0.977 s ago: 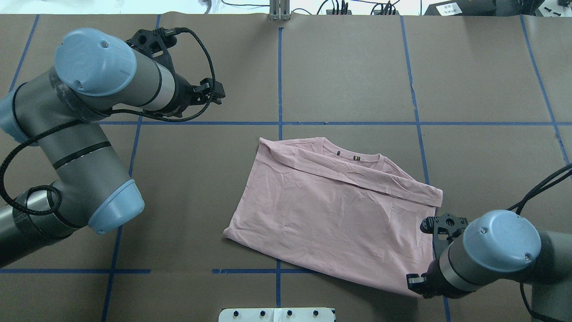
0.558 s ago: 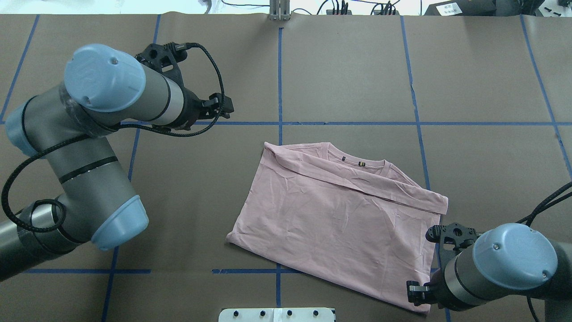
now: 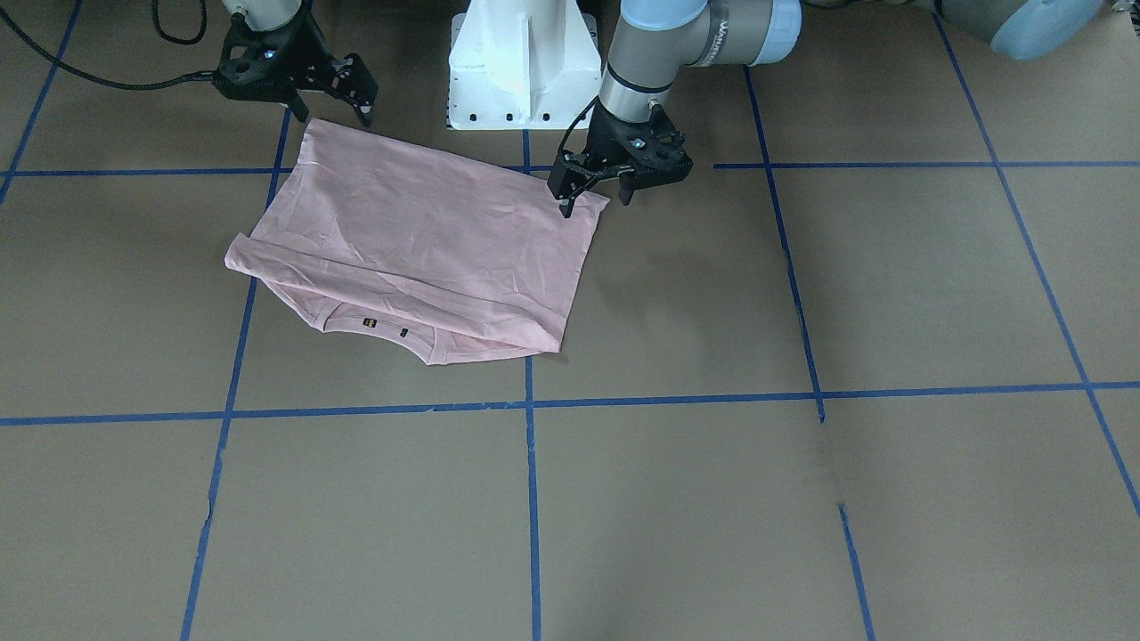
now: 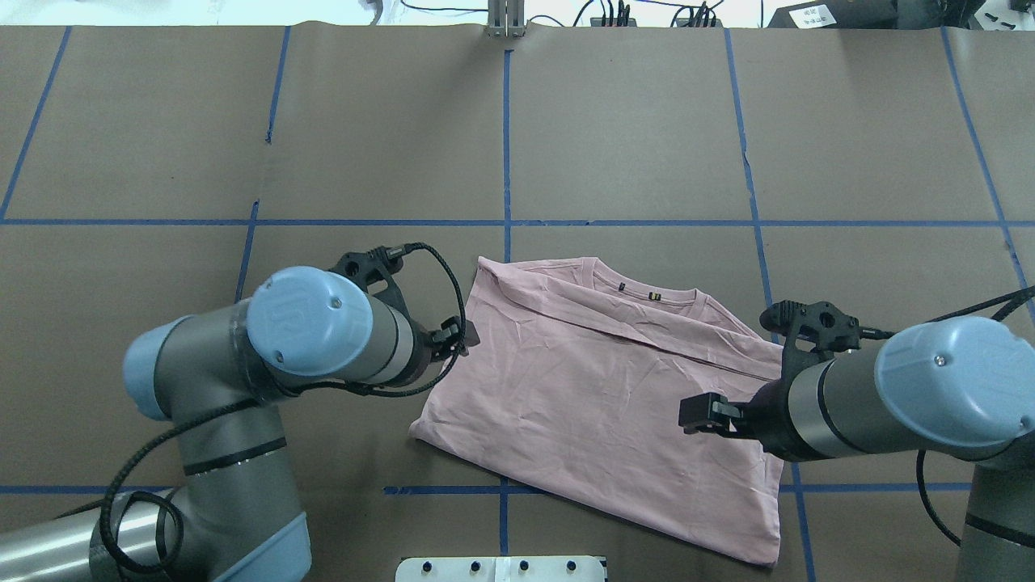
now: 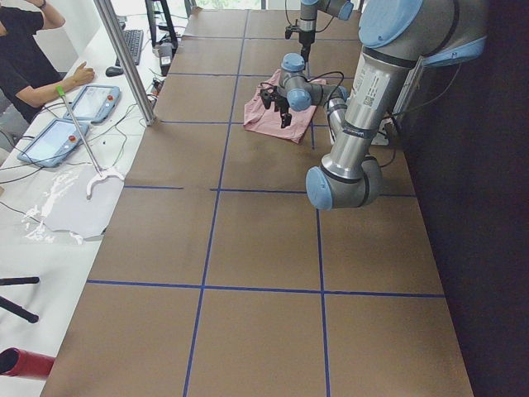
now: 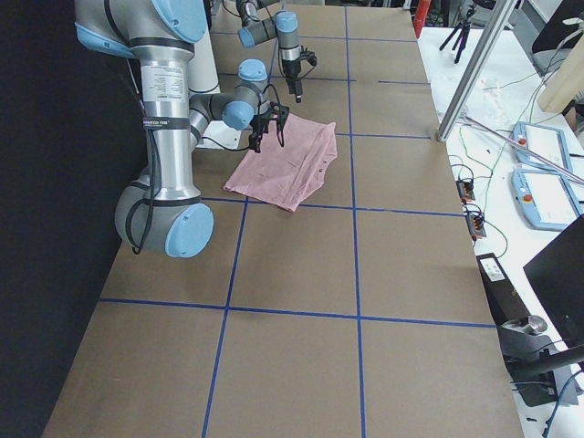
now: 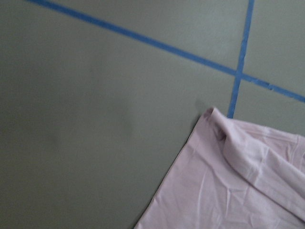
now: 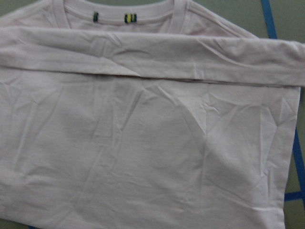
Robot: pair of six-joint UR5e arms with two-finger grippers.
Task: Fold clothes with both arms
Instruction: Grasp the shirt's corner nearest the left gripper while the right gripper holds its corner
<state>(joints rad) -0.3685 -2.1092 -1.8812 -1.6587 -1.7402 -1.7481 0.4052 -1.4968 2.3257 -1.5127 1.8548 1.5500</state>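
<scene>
Left pincer (image 3: 595, 201) hangs spread apart with nothing in it, right over the T-shirt's edge on the robot's left side. The fingertips are well above the cloth. Right pincer (image 3: 334, 116) is also spread and empty, above the right part of the shirt's body. So neither has a hold on anything.

Going outward: the pink T-shirt (image 4: 598, 404) lies on the brown surface (image 4: 631, 137), skewed against the blue tape grid (image 4: 505, 145), on the robot's side of the middle. No sleeves stick out, and a folded layer runs across just short of the collar (image 4: 647, 293), which peeks out on the far side with its 2 little labels. Plain pink on top, no print showing.

My read: at least 1 fold is done and it's a wrinkly rectangle. What's left is probably 1 more fold to halve it, plus squaring up, since the edges don't line up neatly. With both pincers at opposite sides, I'd guess the next grab hasn't begun.
</scene>
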